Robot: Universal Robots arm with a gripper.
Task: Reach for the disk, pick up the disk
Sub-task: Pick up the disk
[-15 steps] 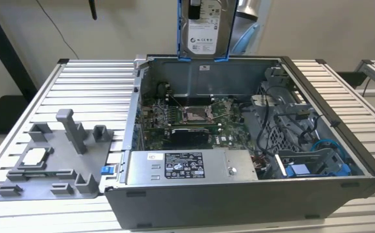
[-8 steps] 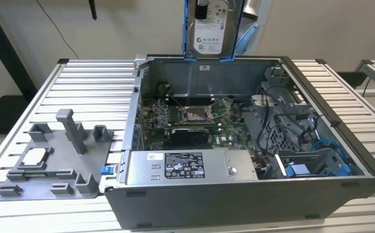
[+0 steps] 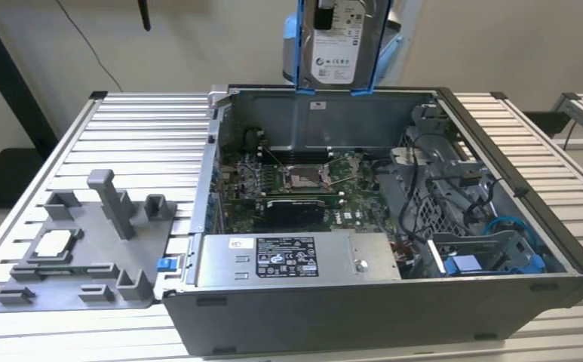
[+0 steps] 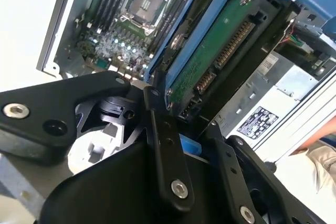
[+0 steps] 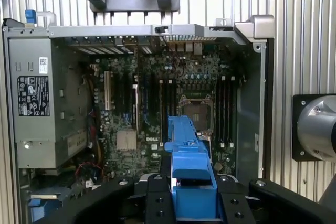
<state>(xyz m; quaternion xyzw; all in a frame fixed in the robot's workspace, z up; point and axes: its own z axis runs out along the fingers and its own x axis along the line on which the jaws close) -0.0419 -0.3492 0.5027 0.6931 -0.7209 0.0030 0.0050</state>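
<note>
The disk, silver-grey with a white label and a bright blue bracket, hangs upright in the air above the back wall of the open computer case. In the second wrist view the disk shows its green circuit-board underside. My gripper is shut on it, one black finger on each side of the bracket. In the first wrist view the blue bracket of the disk stands up between the fingers of my gripper, high over the motherboard.
The open computer case lies on a slatted metal table, with a motherboard, a power supply and a blue bay inside. A grey fixture holding a small silver chip sits at the exterior view's left. A person's arm is close by.
</note>
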